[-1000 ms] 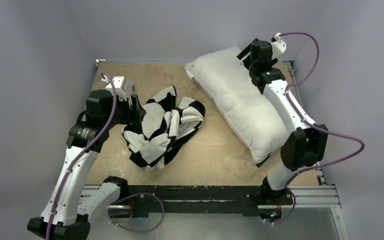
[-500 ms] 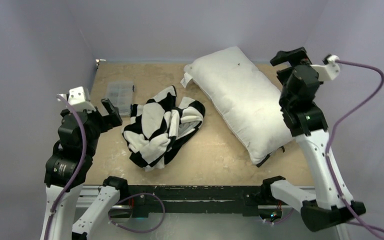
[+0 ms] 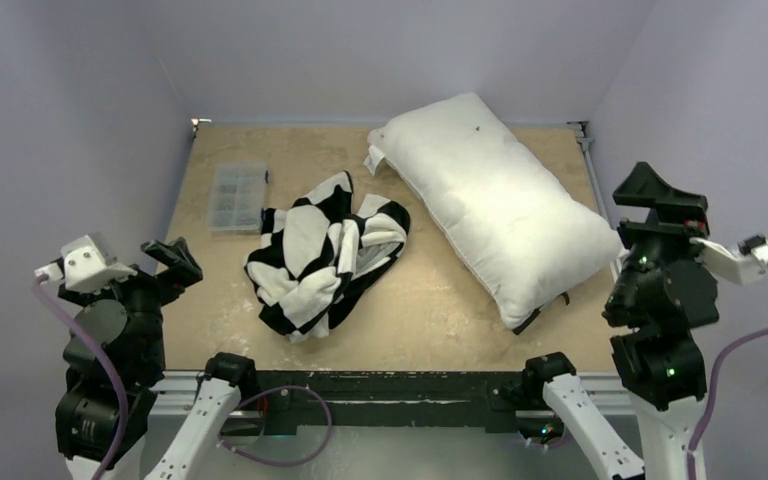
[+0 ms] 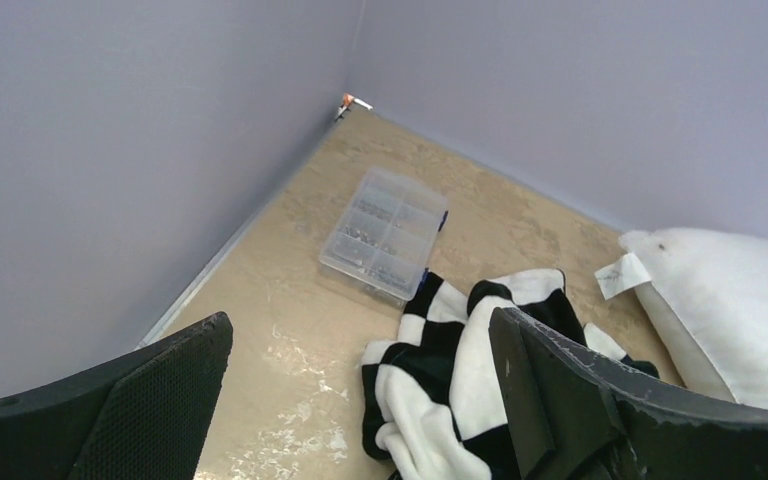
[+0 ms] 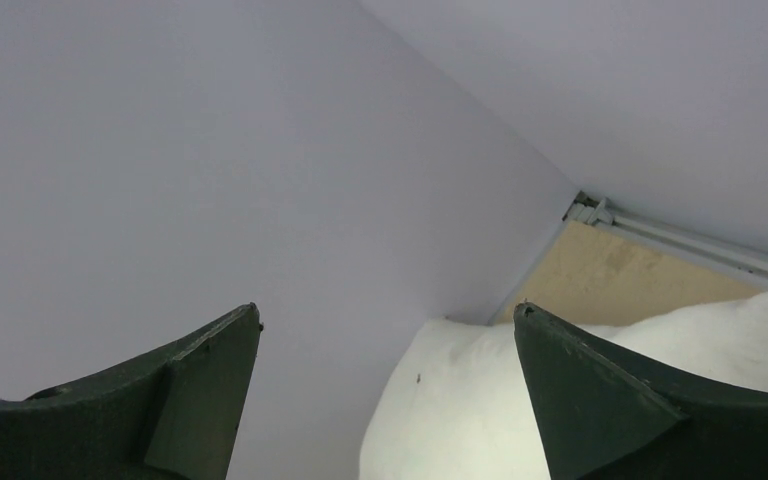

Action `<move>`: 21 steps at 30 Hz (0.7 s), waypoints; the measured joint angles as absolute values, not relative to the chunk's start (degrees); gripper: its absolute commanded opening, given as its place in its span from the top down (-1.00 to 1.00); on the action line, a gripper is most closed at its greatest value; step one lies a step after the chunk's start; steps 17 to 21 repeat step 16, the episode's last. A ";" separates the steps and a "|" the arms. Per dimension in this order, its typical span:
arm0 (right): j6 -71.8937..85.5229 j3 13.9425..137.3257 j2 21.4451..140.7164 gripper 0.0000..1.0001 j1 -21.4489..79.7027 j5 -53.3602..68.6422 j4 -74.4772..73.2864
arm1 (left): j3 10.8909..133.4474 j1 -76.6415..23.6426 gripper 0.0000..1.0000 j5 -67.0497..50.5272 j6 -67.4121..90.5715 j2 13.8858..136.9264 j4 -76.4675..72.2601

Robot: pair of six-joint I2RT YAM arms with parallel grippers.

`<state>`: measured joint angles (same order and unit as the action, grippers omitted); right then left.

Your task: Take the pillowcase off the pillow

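The black-and-white checkered pillowcase lies crumpled on the tan table, left of centre and off the pillow. The plain white pillow rests bare and diagonal at the back right. My left gripper hangs open near the front left corner, well apart from the cloth. In the left wrist view, its jaws frame the pillowcase, with the pillow at the right. My right gripper stands open beyond the table's right edge, holding nothing. Between its jaws show the wall and the pillow.
A clear plastic compartment box sits at the back left of the table, also visible in the left wrist view. Lilac walls close the table in on three sides. A metal rail runs along the right edge.
Both arms have drawn back from the table's middle to its sides. Both grippers opened a little wider, and the plastic box has come into view.
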<state>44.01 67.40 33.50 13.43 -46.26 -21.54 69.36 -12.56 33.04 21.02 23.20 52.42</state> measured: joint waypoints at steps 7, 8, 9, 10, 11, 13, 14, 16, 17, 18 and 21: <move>44.97 63.81 25.58 -0.98 13.41 -50.24 -20.84 | 68.60 -12.56 -0.98 35.05 20.80 16.64 52.12; 45.04 63.44 25.06 -0.98 13.41 -50.54 -20.82 | 68.58 -12.56 -0.98 35.22 20.69 16.05 52.10; 45.12 63.13 24.60 -0.98 13.41 -50.94 -20.78 | 68.55 -12.56 -0.98 35.42 20.60 15.51 52.05; 45.25 62.96 24.34 -0.98 13.41 -51.37 -20.71 | 68.53 -12.56 -0.98 35.44 20.58 15.09 52.03; 45.50 62.85 24.12 -0.98 13.41 -51.72 -20.69 | 68.45 -12.56 -0.98 35.42 20.58 14.52 51.99; 46.19 62.76 23.75 -0.98 13.43 -52.58 -20.67 | 67.99 -12.56 -0.98 35.31 20.58 13.37 51.94; 46.57 62.65 23.57 -0.98 13.43 -53.08 -20.64 | 67.66 -12.56 -0.98 35.20 20.58 12.78 51.94; 47.16 62.43 23.20 -0.98 13.41 -53.71 -20.62 | 67.07 -12.56 -0.98 35.03 20.56 11.94 51.94; 47.16 62.43 23.20 -0.98 13.41 -53.71 -20.62 | 67.07 -12.56 -0.98 35.03 20.56 11.94 51.94; 47.16 62.43 23.20 -0.98 13.41 -53.71 -20.62 | 67.07 -12.56 -0.98 35.03 20.56 11.94 51.94; 47.16 62.43 23.20 -0.98 13.41 -53.71 -20.62 | 67.07 -12.56 -0.98 35.03 20.56 11.94 51.94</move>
